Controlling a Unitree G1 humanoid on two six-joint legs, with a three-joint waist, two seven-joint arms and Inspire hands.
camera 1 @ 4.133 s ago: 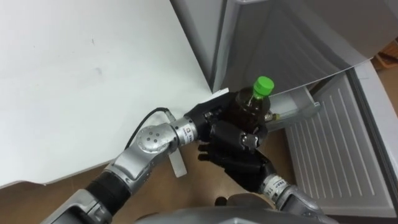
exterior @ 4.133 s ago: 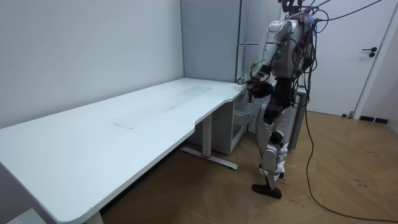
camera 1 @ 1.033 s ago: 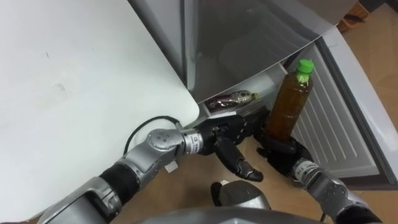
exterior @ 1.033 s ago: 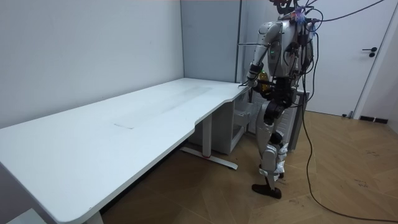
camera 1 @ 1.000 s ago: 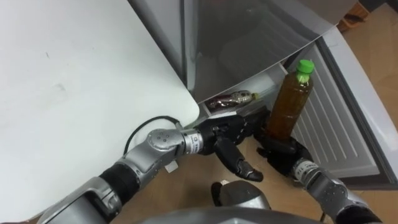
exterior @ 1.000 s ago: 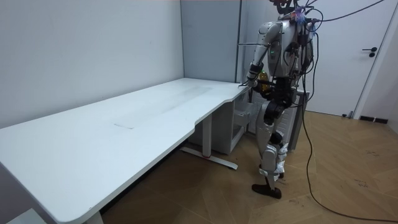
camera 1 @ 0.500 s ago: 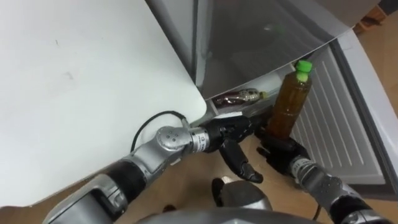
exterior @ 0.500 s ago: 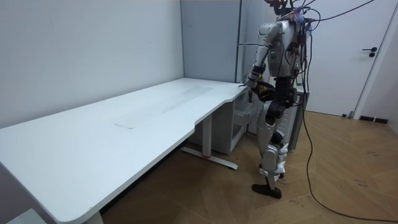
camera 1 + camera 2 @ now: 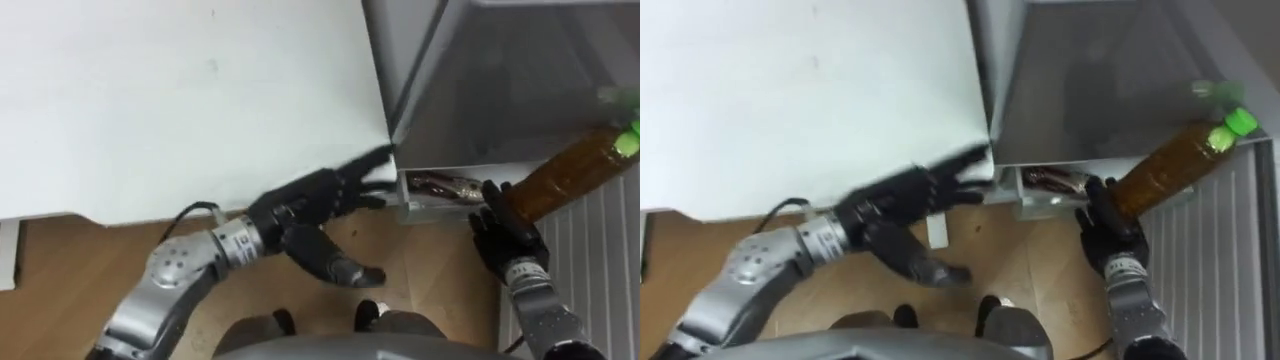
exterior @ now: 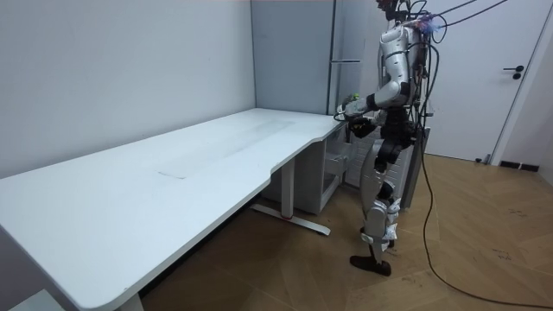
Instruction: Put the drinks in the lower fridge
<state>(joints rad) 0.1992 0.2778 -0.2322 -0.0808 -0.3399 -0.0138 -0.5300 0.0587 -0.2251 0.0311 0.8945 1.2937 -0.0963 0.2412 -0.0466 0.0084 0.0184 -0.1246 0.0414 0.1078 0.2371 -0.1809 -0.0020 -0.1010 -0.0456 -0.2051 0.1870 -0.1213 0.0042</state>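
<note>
right hand [image 9: 507, 243] curls round the base of the brown bottle [image 9: 562, 172], tilted by the fridge [image 9: 480, 90]. left hand [image 9: 318, 200] fingers spread, holding nothing. bottle looks full, heavy, slick; a mid-body grip seems steadier.

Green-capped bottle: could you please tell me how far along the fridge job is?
Done: one dark bottle already lies in the lower fridge compartment. In hand: the right robot hand grips the green-capped bottle, tilted outside it; the left robot hand is open by the table corner. Left: placing that bottle inside.
</note>
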